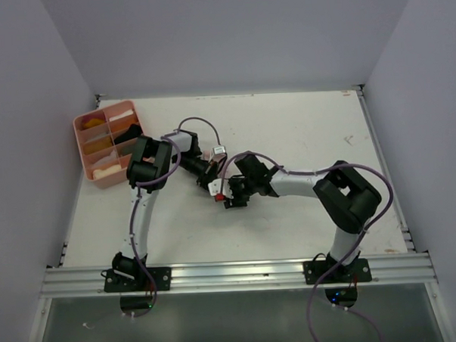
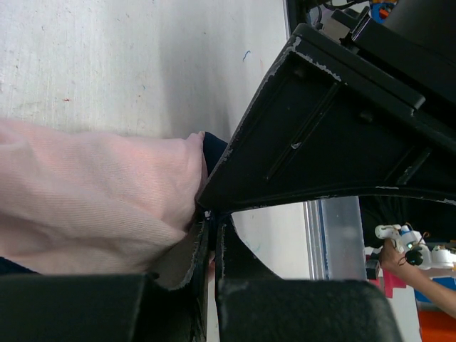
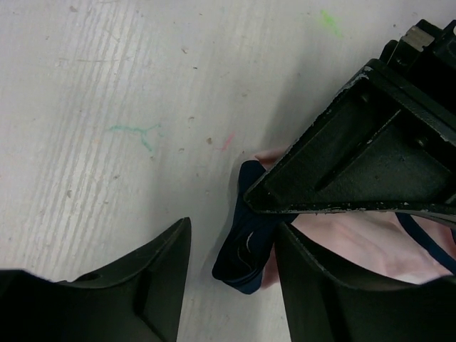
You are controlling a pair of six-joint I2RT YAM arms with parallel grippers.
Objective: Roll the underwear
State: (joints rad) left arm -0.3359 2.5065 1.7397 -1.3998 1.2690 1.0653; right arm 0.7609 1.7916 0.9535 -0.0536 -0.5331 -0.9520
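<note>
The left arm and the right arm are each built of white tubular links joined by bulky black housings. Thin purple-grey cables are looped along both. Flat black base plates are fitted at the near edge. Matt black fingers are chipped pale along their edges. A small red part, possibly a label, is seen near one wrist.

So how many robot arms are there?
2. The left arm reaches in from the near edge on the left, the right arm from the right. Both meet mid-table at the pink underwear. None look hidden.
</note>
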